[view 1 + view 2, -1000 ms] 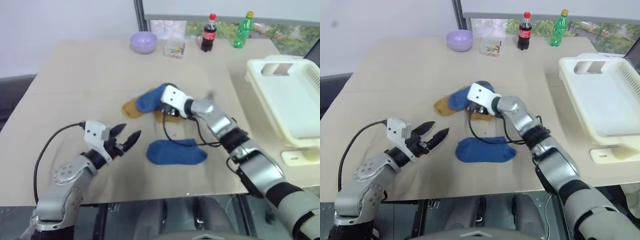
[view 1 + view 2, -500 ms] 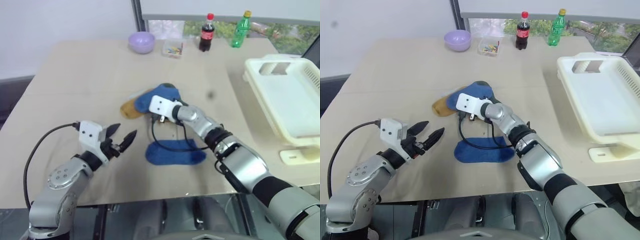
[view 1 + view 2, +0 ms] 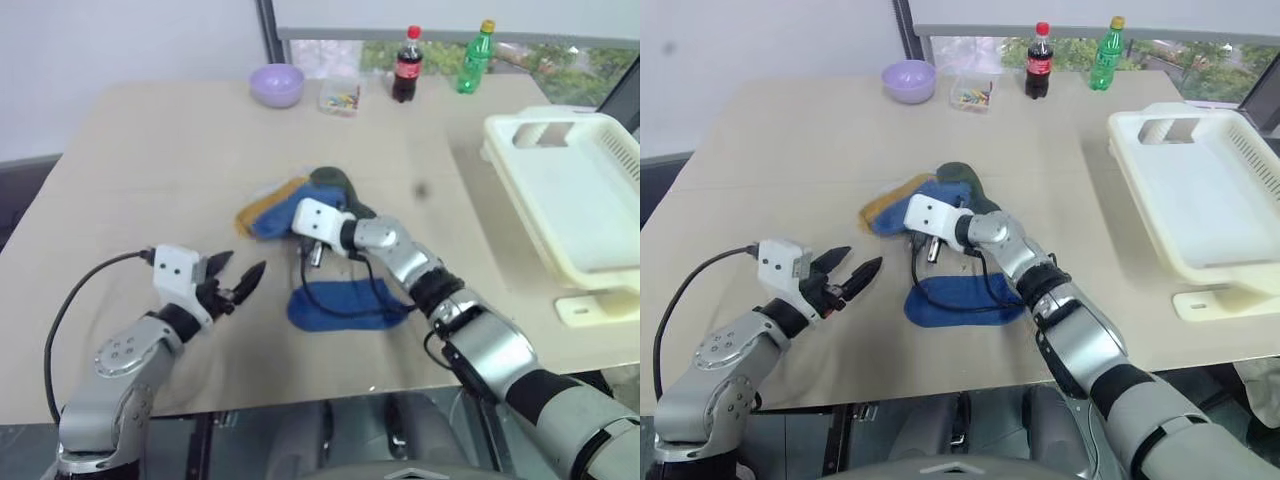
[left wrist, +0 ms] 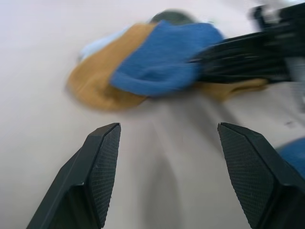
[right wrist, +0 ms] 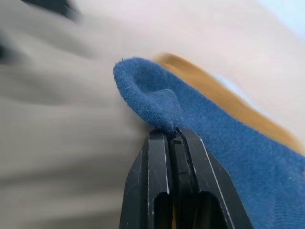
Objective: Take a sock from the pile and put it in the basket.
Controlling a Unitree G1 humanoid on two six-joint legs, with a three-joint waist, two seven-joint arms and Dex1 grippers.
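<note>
Right gripper [image 5: 172, 136] pinches blue sock [image 5: 200, 119] on the pile [image 3: 290, 205]; left gripper [image 3: 238, 280] hovers, fingers apart.

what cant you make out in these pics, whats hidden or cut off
- Dark green fabric sock in the pile: partly covered by the royal blue sock and the right gripper, head views.
- Cream-white slotted plastic basket: right side cut off by the frame edge.
- Small clear box: contents too small to identify.
- Left gripper: open above the table, touching nothing.
</note>
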